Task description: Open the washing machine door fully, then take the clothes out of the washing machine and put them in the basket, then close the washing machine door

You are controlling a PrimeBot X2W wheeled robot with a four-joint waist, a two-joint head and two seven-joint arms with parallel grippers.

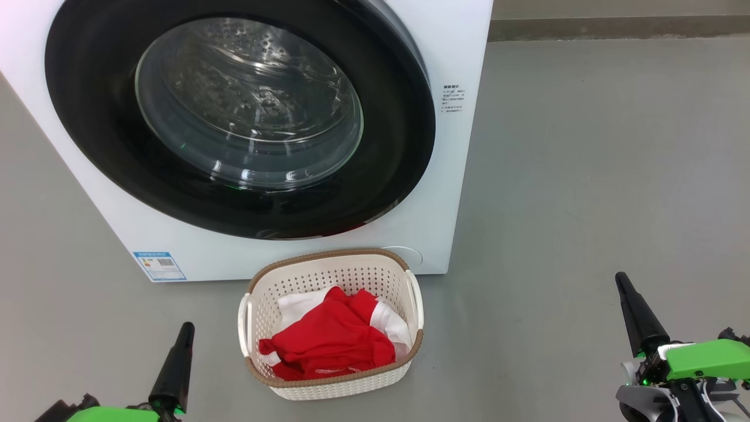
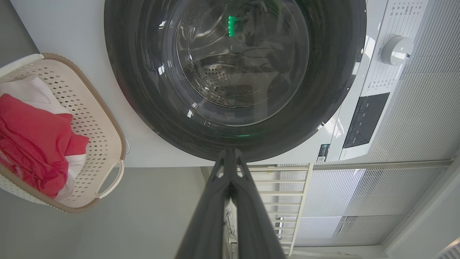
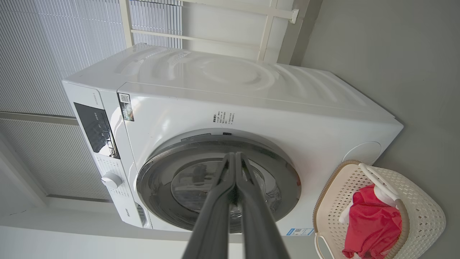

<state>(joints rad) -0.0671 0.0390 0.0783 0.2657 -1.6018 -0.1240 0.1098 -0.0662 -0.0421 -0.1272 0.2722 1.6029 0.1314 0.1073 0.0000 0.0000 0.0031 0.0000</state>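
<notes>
**Red and white clothes (image 1: 337,343) in the basket (image 1: 328,274), washing machine door (image 1: 88,117) shut**

From the head, the soft, crumpled fabric lay heaped inside the cream perforated plastic basket. The basket, with its brown woven-look rim and white side handles (image 1: 244,328), stood on the smooth grey floor (image 1: 586,176) just before the boxy white washing machine (image 1: 117,228). The round door sat flush against the machine's front. Its wide glossy black rim ringed a bulging clear glass window (image 1: 246,117), through which the perforated steel drum (image 1: 258,53) showed. A small blue label (image 1: 159,265) was stuck near the machine's lower corner. The left gripper (image 1: 186,331) at the lower left and the right gripper (image 1: 622,284) at the lower right each had long dark tapering fingers pressed together. Both held nothing, touched nothing and were well apart from the basket.

From the left wrist, the two matte fingers met at their tips in front of the door's black rim, with nothing between them. The basket of red cloth lay off to one side. A round white dial (image 2: 397,50) and a dark glossy control panel (image 2: 364,120) marked the machine's front.

From the right wrist, that gripper's fingers likewise lay tip to tip, empty, pointing at the closed door, with the basket beside the machine.
</notes>
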